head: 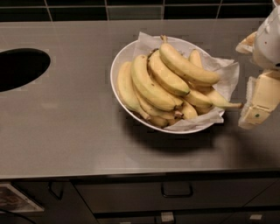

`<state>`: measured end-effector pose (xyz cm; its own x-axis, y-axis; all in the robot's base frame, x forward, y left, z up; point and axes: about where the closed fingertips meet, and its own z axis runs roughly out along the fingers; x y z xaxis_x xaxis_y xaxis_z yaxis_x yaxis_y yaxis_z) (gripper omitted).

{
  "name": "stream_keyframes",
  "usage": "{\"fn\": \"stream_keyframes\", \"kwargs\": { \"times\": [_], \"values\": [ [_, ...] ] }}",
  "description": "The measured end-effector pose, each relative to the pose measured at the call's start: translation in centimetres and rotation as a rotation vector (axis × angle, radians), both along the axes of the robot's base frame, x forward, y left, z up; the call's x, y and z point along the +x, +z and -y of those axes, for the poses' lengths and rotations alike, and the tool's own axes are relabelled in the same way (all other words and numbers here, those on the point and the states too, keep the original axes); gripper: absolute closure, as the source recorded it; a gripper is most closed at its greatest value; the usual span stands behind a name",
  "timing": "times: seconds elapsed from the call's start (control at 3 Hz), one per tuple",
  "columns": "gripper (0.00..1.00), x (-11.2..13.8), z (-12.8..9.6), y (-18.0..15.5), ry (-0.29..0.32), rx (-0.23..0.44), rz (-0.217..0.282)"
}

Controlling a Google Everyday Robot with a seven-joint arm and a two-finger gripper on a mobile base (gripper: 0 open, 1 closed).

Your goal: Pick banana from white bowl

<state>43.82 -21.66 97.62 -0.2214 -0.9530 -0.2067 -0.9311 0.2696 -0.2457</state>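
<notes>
The white bowl (115,65) stands on the grey counter, right of the middle, lined with crinkled white paper (227,72). It holds several bananas. The banana (188,66), plump and pale yellow, lies loose on top of the pile, its stub stem pointing to the back left. A joined bunch (148,85) fills the left half. A slimmer banana (216,99) points its long thin stem to the right. My gripper (252,74) is at the right edge of the view, just right of the bowl. It is open and empty, and its lower finger (258,103) is close to the thin stem.
A dark round opening (17,68) is cut into the counter at the far left. Dark wall tiles (131,8) run along the back. Below the counter's front edge are drawers with a handle (177,190).
</notes>
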Motion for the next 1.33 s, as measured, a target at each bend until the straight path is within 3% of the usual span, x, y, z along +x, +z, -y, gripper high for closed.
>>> {"fn": "stream_keyframes", "kwargs": {
  "times": [0.33, 1.0, 1.33],
  "values": [
    [0.00, 0.1, -0.1, 0.1, 0.003, -0.001, 0.004],
    [0.25, 2.6, -1.1, -0.8, 0.073, 0.046, -0.013],
    [0.28, 3.3, -1.6, -1.2, 0.105, 0.066, -0.020]
  ]
}}
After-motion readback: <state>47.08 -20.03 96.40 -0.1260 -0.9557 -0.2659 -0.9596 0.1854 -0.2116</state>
